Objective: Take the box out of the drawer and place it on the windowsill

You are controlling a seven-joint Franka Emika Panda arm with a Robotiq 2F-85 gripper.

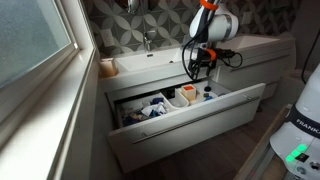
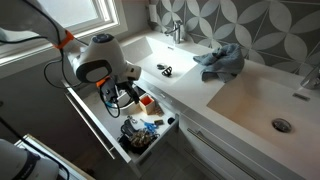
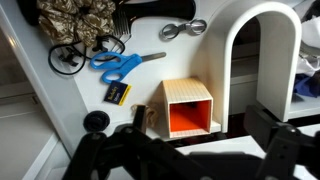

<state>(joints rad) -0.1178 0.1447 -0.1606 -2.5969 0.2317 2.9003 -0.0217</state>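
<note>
Tan box (image 3: 187, 95) beyond edge-cropped pincer (image 3: 190, 152)

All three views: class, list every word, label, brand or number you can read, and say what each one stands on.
"FRANKA": dark letters on the white robot part at the right edge of an exterior view, the last letter partly cut off by the frame.
Print on the black-and-yellow packet in the wrist view: too small to read.
On the box: no text visible.
Nothing else is legible in any view.
</note>
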